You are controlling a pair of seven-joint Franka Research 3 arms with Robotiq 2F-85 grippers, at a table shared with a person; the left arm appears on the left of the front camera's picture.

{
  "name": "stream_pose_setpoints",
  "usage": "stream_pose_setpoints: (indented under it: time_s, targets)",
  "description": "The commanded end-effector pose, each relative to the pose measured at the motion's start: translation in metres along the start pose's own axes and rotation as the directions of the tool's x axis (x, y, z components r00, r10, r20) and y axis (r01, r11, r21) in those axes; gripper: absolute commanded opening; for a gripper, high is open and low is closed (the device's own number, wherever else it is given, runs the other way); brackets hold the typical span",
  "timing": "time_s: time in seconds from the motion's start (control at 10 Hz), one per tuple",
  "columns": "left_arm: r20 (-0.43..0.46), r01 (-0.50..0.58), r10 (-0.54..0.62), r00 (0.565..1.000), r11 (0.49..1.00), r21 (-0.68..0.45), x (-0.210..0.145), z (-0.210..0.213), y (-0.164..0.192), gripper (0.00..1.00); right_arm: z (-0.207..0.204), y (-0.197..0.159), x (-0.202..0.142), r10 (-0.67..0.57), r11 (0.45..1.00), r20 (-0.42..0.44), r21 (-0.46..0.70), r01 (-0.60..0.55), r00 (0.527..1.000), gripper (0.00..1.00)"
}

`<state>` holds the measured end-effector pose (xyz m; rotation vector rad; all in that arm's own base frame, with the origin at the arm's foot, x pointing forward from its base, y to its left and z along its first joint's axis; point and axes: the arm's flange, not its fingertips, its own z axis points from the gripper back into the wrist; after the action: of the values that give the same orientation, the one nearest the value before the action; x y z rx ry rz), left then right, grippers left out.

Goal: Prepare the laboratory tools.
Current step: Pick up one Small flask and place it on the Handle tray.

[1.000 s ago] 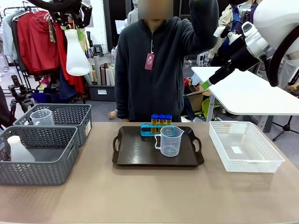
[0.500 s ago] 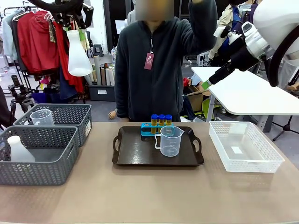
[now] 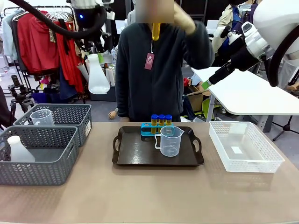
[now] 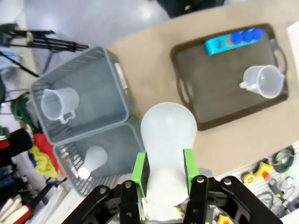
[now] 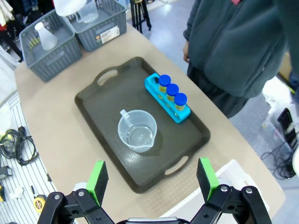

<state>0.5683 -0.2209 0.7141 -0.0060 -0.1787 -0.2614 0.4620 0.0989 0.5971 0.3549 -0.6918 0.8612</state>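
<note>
Since earlier frame, left end effector [image 4: 162, 179] carries conical flask [image 3: 98, 74] lower, rightward, clamped at neck above bench's left edge. Right end effector [image 5: 152, 183] gapes wide. Best lowering upright onto tray [image 3: 133, 151], clear of beaker [image 3: 170, 140].

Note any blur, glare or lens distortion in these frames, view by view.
Front view: sharp on the table, but the person's raised hand is motion-smeared. Left wrist view: soft throughout, the white translucent conical flask in the left gripper looms large and hazy. Right wrist view: crisp on the dark rectangular tray, with wide-angle stretch toward the edges.
</note>
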Motion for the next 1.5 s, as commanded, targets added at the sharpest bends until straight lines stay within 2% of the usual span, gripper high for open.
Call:
stream_pose_setpoints:
  time_s: [0.0,0.3,0.8,1.4]
  targets:
    - [0.010,0.022,-0.022,1.000,0.999,-0.037,-0.015,-0.020,-0.003,0.00,0.001,-0.001,0.000,-0.005,1.000,0.020,0.015,0.005,1.000,1.00]
    - [-0.033,0.058,-0.061,0.998,0.995,-0.082,-0.006,-0.057,-0.014,0.00,0.001,-0.001,0.000,-0.005,1.000,0.020,0.015,0.005,1.000,1.00]
    - [0.001,-0.001,0.001,1.000,0.997,-0.077,-0.013,-0.037,0.009,0.00,0.001,-0.001,0.000,-0.005,1.000,0.020,0.015,0.005,1.000,1.00]
    - [-0.001,-0.010,0.010,1.000,0.999,-0.053,-0.005,-0.029,0.011,0.00,0.001,-0.001,0.000,-0.005,1.000,0.020,0.015,0.005,1.000,1.00]
